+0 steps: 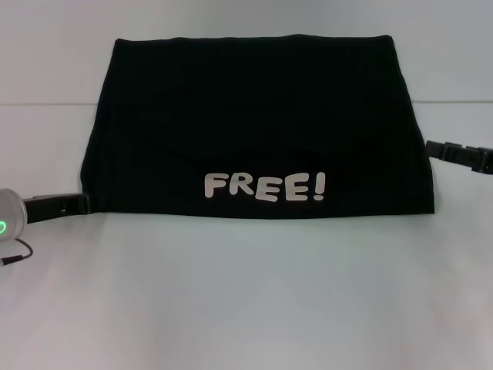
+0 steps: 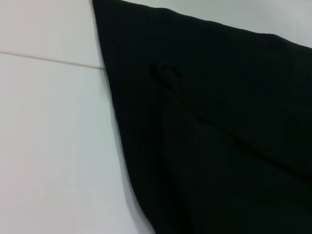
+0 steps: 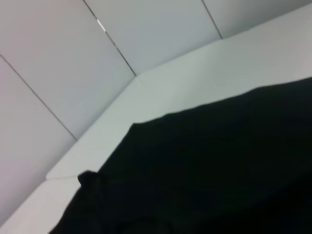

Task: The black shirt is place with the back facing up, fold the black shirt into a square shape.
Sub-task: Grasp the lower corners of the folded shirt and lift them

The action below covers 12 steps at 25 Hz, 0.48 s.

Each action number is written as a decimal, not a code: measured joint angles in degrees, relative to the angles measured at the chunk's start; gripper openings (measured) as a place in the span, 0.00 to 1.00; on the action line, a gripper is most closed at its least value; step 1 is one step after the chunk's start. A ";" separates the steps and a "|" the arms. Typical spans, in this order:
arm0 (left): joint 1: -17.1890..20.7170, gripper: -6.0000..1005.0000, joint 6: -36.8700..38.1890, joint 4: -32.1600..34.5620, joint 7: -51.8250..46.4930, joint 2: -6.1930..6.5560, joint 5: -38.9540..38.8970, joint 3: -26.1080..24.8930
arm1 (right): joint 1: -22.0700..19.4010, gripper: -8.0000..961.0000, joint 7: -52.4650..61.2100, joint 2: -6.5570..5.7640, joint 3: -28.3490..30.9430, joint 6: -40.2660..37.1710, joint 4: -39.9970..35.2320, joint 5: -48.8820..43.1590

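Left end effector sits right at the black shirt's near left corner, right end effector at its right edge; can't tell if either's pinching cloth. Shirt's folded flat mid white bench, "FREE!" lettering showing along the near edge.

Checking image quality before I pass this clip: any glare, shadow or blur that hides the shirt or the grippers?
Head view: even light, no glare; the FREE! lettering on the black shirt reads cleanly; left gripper and right gripper sit dark at its side edges. Left wrist view: soft, folds on the cloth barely show. Right wrist view: blurred, cloth reads as a flat dark mass against the pale table.
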 joint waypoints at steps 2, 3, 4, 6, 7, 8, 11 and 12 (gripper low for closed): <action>-0.12 0.29 0.02 0.00 0.00 0.00 0.02 0.02 | 0.41 0.65 0.76 -0.02 -0.15 0.18 -0.17 -1.77; -0.19 0.25 0.08 0.00 0.00 0.04 0.03 0.02 | 0.66 0.65 1.31 -0.03 -0.33 0.49 -0.21 -2.63; -0.28 0.21 0.22 0.06 0.00 0.08 0.03 0.03 | 0.97 0.65 2.01 -0.03 -0.58 1.02 -0.23 -3.68; -0.36 0.14 0.61 0.37 -0.04 0.13 0.04 0.04 | 1.47 0.65 3.45 0.14 -1.59 3.05 -0.23 -5.54; -0.52 0.12 1.01 0.63 -0.11 0.19 0.04 0.04 | 1.69 0.65 3.89 0.32 -2.23 3.94 -0.23 -6.10; -0.67 0.09 1.42 0.71 -0.19 0.27 0.05 0.04 | 1.88 0.65 4.18 0.51 -3.02 5.32 -0.15 -6.53; -1.10 0.00 2.48 1.05 -0.40 0.51 0.04 0.04 | 2.35 0.65 4.65 1.12 -5.79 8.82 0.46 -6.98; -1.14 0.00 2.68 1.21 -0.43 0.55 0.05 0.04 | 2.51 0.65 4.92 1.44 -7.14 10.25 0.66 -7.00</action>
